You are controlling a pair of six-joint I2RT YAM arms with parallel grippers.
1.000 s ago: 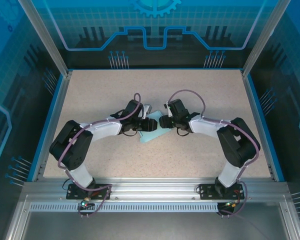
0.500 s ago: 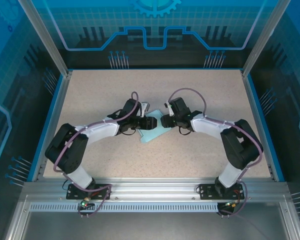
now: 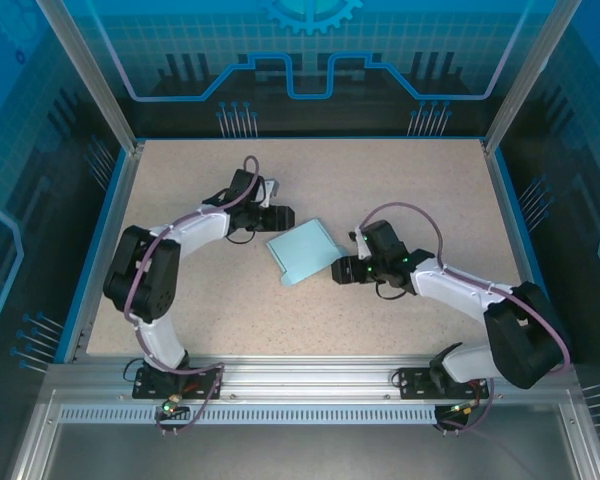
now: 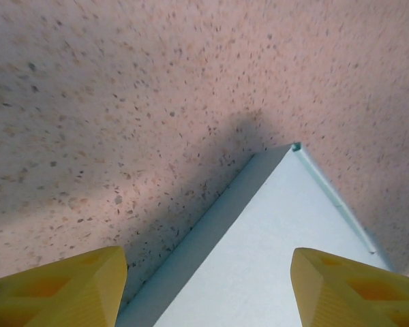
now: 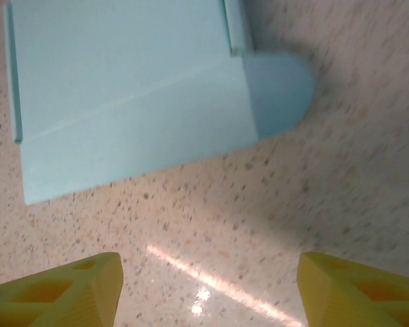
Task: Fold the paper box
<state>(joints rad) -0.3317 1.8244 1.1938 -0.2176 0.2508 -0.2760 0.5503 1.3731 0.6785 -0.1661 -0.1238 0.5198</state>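
The paper box (image 3: pixel 305 252) is pale blue card, folded flat, lying on the speckled table between the two arms. My left gripper (image 3: pixel 281 217) stands open just past the box's upper left corner. In the left wrist view, that corner of the paper box (image 4: pixel 286 231) reaches between the spread yellow fingertips (image 4: pixel 61 289) of the left gripper (image 4: pixel 208 293). My right gripper (image 3: pixel 337 271) is open beside the box's lower right edge. In the right wrist view, the paper box (image 5: pixel 129 88) with its rounded tab lies beyond the right gripper (image 5: pixel 208 289), which has bare table between its fingers.
The speckled beige table (image 3: pixel 430 180) is bounded by blue rails (image 3: pixel 108 230) at left, right and back. An aluminium beam (image 3: pixel 300 375) carrying both arm bases runs along the near edge. Slanted frame posts (image 3: pixel 90 75) rise at the back corners.
Both grippers have opened and drawn away from the box. The left went up and to the left, the right down and to the right. The box now lies free and uncovered.
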